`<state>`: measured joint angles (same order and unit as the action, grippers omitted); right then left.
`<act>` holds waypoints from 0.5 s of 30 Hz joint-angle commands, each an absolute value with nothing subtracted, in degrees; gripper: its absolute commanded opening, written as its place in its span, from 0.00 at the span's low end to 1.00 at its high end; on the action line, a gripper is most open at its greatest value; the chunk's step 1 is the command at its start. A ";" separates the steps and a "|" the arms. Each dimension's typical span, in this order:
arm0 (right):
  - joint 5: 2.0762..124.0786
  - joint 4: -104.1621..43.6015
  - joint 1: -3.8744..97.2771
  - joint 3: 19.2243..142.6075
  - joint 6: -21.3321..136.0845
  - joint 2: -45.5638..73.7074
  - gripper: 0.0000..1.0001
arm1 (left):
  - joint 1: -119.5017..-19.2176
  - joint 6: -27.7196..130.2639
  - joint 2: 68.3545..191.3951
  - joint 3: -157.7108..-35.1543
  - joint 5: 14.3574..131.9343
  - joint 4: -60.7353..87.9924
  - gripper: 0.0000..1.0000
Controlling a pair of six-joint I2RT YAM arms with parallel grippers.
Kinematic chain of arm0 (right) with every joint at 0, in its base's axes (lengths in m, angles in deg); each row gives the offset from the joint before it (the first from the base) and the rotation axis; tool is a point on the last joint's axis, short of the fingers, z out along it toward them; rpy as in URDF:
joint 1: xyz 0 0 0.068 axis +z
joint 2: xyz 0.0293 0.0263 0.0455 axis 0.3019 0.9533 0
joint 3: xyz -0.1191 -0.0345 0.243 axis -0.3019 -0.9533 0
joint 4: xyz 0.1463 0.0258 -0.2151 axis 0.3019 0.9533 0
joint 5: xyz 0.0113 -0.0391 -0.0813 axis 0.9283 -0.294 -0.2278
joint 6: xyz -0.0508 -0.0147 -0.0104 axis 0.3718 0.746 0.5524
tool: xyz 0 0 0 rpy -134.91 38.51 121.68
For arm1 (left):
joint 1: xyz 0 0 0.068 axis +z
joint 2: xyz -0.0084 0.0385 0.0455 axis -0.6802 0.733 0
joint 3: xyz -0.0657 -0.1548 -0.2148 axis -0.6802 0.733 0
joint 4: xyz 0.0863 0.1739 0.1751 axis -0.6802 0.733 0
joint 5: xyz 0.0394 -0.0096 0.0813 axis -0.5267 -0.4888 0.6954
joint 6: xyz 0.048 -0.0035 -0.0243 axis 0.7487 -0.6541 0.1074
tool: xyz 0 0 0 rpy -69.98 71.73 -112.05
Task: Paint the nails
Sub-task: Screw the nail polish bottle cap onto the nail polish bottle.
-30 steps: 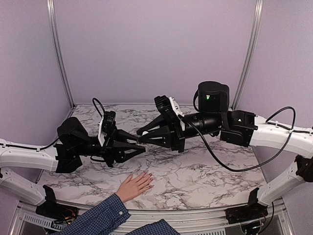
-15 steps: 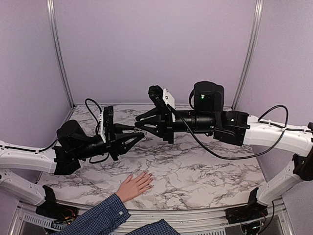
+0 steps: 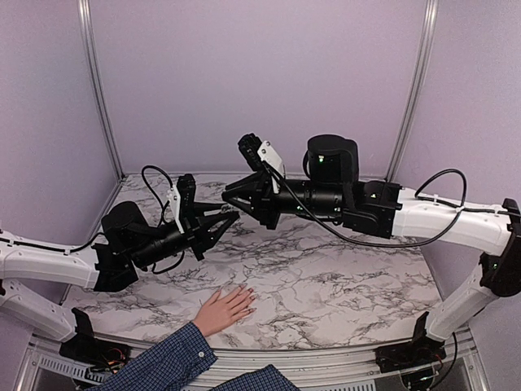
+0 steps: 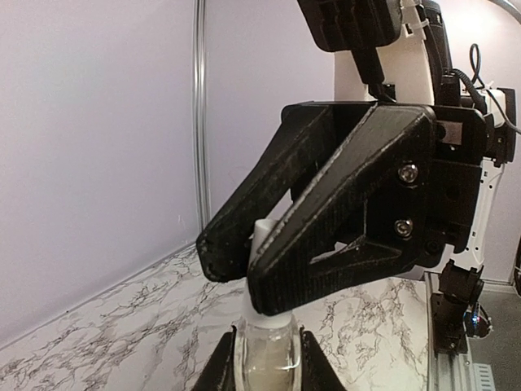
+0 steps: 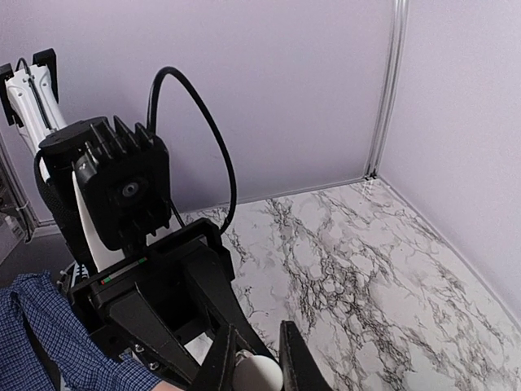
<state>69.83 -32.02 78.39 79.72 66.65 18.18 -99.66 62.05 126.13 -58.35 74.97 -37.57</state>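
Nearest us, a light-skinned human hand (image 3: 225,309) in a blue plaid shirt sleeve (image 3: 163,362) lies flat, palm down, on the white marble-patterned tabletop (image 3: 342,285). Its fingers are together and point away and to the right. The nails (image 3: 249,303) are the tiny pale ends of those fingers. They are too small here for us to tell whether any carries polish.

Above the hand and farther back, the two arms meet in mid-air, well apart from it. The left gripper (image 3: 228,217) is clenched on the body of a small clear bottle (image 4: 264,346). The right gripper (image 4: 244,273), reaching in from the right of the hand, is clamped on the white cap (image 4: 262,236) that stands out of the bottle's neck. We cannot tell how far the bottle leans.

We judge the step to be opening the bottle, with painting not yet begun. To do it well, we would have the left arm hold the bottle dead steady. The right would turn the cap about its own axis, then draw it straight out along the neck so nothing scrapes or tips. We would do this behind the hand rather than over it, so any drip meets the tabletop. Each nail is far smaller than a gripper, so the descent toward the hand calls for a slow, shallow approach.

Beyond the hand and arms stands the plain lilac back wall (image 3: 260,81).
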 commanded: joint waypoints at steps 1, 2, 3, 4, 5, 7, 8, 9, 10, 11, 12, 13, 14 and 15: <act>69.48 -26.47 79.36 79.59 61.39 20.17 0.03 | -99.20 62.58 126.19 -60.91 81.05 -44.12 0.00; 69.46 -26.48 79.34 79.63 61.51 19.91 0.05 | -99.20 62.59 126.14 -60.87 81.01 -44.11 0.00; 69.76 -26.55 79.31 79.53 61.83 19.61 0.08 | -99.20 62.59 126.06 -60.59 80.83 -44.12 0.00; 69.90 -26.52 79.29 79.55 62.19 19.23 0.10 | -99.20 62.59 125.94 -60.30 80.71 -44.12 0.00; 69.93 -26.41 79.29 79.58 62.67 18.84 0.13 | -99.20 62.54 125.78 -60.05 80.54 -44.07 0.00; 69.92 -26.23 79.30 79.63 63.87 17.96 0.20 | -99.20 62.59 125.45 -59.27 79.58 -44.12 0.00; 69.79 -26.24 79.35 79.57 64.07 17.45 0.25 | -99.20 62.54 125.23 -58.99 78.97 -44.04 0.00; 69.95 -26.30 79.32 79.39 64.10 16.75 0.29 | -99.20 62.58 125.01 -58.84 78.20 -44.03 0.00; 70.02 -26.22 79.28 79.24 65.33 16.19 0.33 | -99.20 62.59 124.79 -58.60 77.40 -43.89 0.00; 69.96 -26.15 79.27 79.23 66.18 15.65 0.38 | -99.20 62.44 124.58 -58.38 76.70 -43.75 0.00; 69.98 -26.12 79.27 79.13 66.44 15.16 0.43 | -99.20 62.35 124.42 -58.18 75.95 -43.57 0.00; 70.13 -26.12 79.24 78.93 66.80 14.57 0.51 | -99.20 62.26 124.30 -58.00 75.47 -43.45 0.00; 70.54 -26.25 79.17 78.58 67.14 13.96 0.55 | -99.20 62.16 124.16 -57.81 74.77 -43.38 0.00; 71.12 -26.43 79.18 78.23 67.67 13.29 0.59 | -99.20 62.08 124.08 -57.71 73.91 -43.34 0.00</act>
